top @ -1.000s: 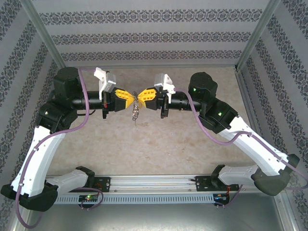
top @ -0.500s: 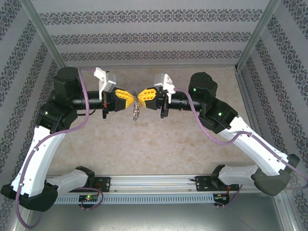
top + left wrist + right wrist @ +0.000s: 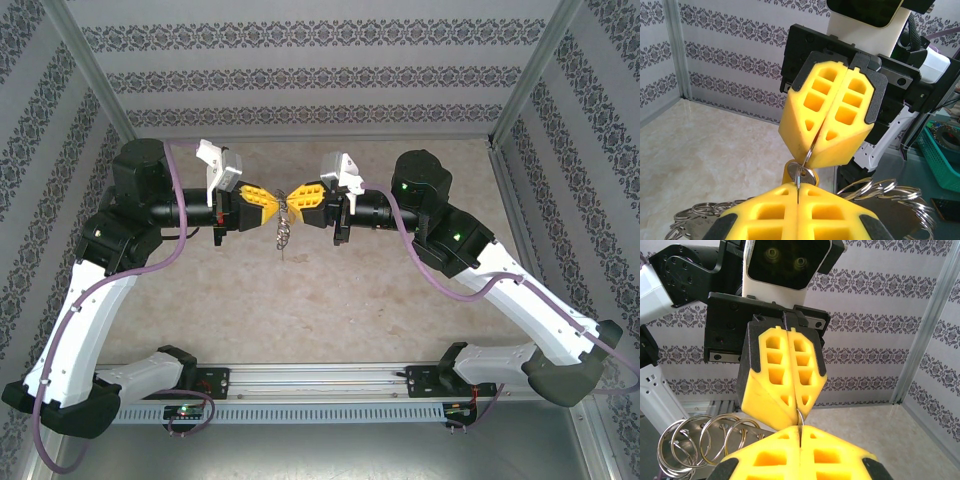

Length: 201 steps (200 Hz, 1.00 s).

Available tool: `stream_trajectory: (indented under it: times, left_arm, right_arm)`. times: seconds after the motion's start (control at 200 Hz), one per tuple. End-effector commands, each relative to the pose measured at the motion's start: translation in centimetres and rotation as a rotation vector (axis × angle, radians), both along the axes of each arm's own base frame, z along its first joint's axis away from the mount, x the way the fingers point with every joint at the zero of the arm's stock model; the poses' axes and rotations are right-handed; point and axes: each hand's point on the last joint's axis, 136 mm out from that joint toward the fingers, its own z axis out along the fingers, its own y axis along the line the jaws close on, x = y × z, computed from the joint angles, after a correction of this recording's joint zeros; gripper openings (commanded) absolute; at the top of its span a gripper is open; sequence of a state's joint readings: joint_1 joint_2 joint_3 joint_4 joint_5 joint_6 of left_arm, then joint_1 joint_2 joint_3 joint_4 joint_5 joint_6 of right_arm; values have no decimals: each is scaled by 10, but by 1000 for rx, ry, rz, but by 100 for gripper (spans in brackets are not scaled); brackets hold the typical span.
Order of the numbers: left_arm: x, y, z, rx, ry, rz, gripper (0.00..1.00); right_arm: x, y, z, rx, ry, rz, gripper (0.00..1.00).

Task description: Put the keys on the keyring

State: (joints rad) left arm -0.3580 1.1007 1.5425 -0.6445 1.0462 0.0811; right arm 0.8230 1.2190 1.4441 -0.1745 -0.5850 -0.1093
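Tool tips meet nose to nose above the far middle of the surface [image 3: 300,310]: both arms are folded inward with their forearms level, the left tool [image 3: 272,199] and the right tool [image 3: 296,198] almost touching. Both sets of yellow pads are pressed together. In the left wrist view the right tool is clamped on the thin wire of the keyring [image 3: 811,149], and the left tool's own pads [image 3: 765,215] pinch what looks like a thin wire or ring, a round disc just above the seam. The keys [image 3: 283,232] hang as a short string under the meeting point, clear of the surface.

Compared with a second ago, arms, tools and bunch sit almost exactly where they were.

At the right edge of the left wrist view stands a teal basket [image 3: 940,150]; its contents are too blurred to name.
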Motion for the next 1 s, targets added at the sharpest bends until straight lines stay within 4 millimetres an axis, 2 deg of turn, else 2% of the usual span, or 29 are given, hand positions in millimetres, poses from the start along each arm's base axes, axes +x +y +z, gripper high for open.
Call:
stream_trajectory:
  times: [0.0,0.999]
  left_arm:
    - [-7,2,15,-17,-71,-27,0]
    - [-6,1,17,-19,-75,-30,0]
  right_arm:
    - [-4,-2,7,18,-26,-9,0]
    - [-2,-1,4,16,-22,-12,0]
